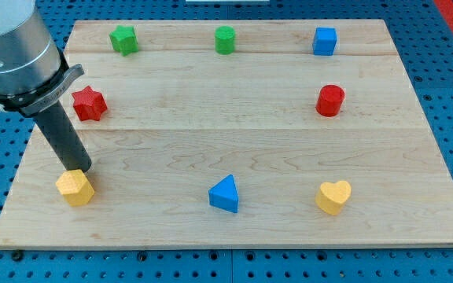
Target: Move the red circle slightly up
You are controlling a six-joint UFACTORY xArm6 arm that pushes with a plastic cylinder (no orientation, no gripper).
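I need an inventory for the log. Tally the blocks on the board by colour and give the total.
Red: 2, the red star and the red circle
Green: 2, the green star and the green cylinder
Blue: 2, the blue cube and the blue triangle
Yellow: 2, the yellow hexagon, beside my tip, and the yellow heart
Total: 8

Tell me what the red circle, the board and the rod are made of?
Red circle: looks like painted wood or plastic, since its colour is solid and matte; I cannot tell which. Board: pale wood, with grain lines and plank seams showing. Rod: dark and smooth, maybe metal or plastic, with my tip touching the yellow block.
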